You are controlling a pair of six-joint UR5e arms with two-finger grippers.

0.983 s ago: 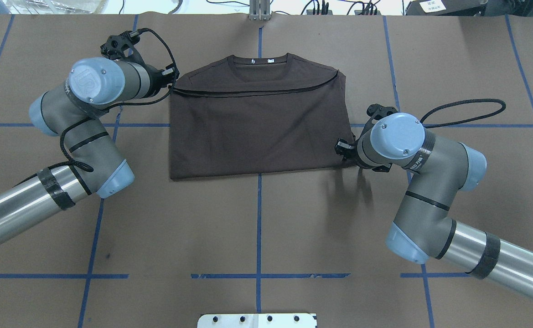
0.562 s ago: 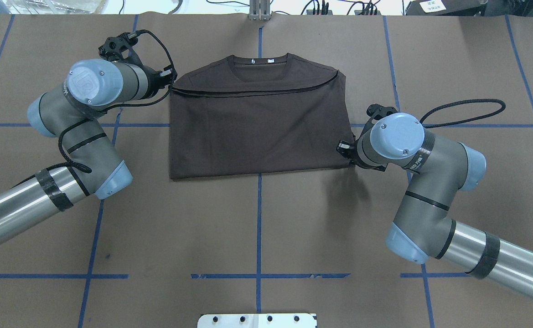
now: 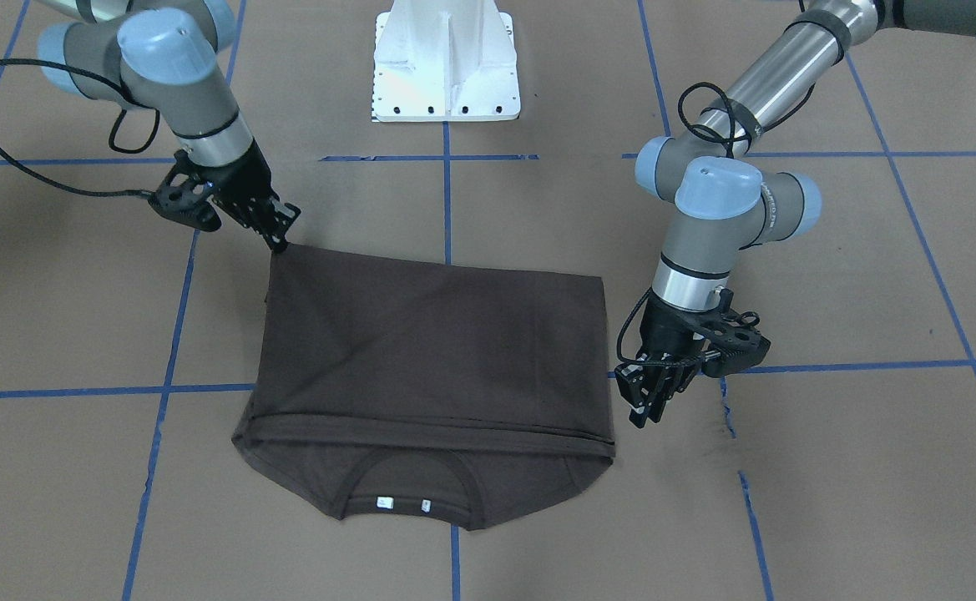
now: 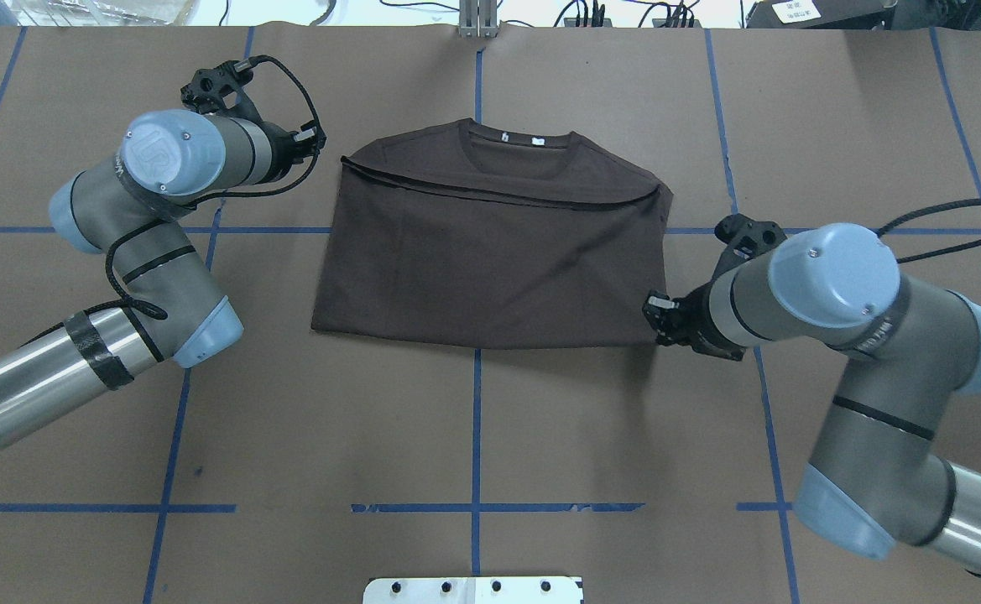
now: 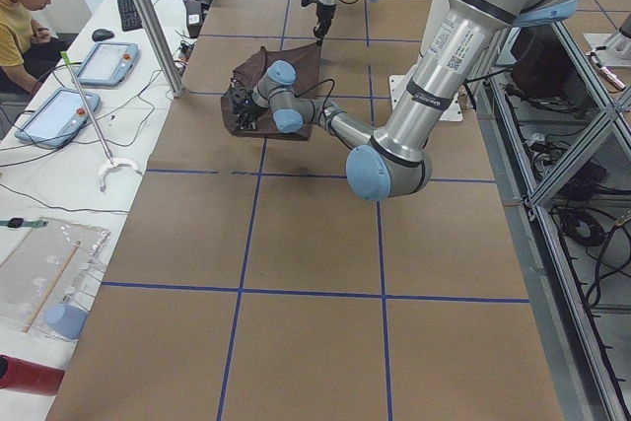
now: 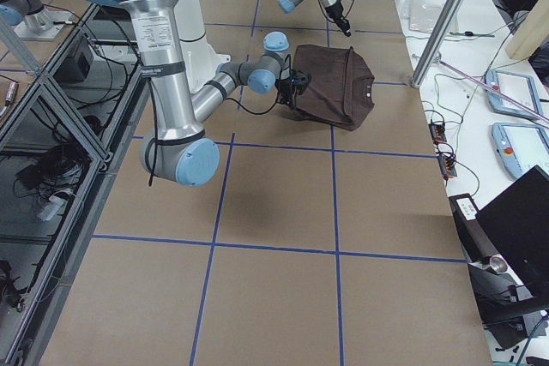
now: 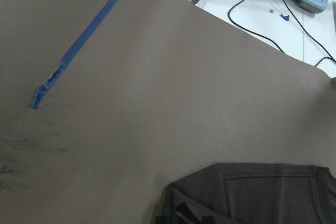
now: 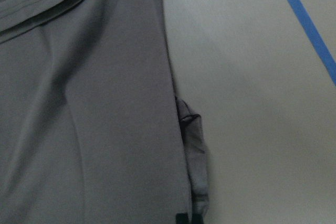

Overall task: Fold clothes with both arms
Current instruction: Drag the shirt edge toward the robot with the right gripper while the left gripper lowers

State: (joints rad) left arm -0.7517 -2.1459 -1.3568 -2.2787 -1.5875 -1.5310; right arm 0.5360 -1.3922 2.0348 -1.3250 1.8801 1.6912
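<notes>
**Front view:** the shirt (image 3: 429, 334), folded once, lies with one corner lifted off the desk (image 3: 830, 467), collar (image 3: 404, 507) toward the camera. The right fingers (image 3: 279, 235) pinch its rear corner. The left fingers (image 3: 644, 402) hang released just beside the opposite edge.

**Overhead view:** the shirt (image 4: 490, 260) sits skewed.

**Right wrist view:** cloth bunches at the pinch.

The step likely goes best with a low, slow pull. The left fingers should take the free corner so the layers stay aligned.

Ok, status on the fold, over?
Right end effector shut on the T-shirt at its robot-side corner. Left end effector off the cloth, beside the shoulder end; jaws unreadable. T-shirt folded, one corner lifted. Nothing visible in the way.
</notes>
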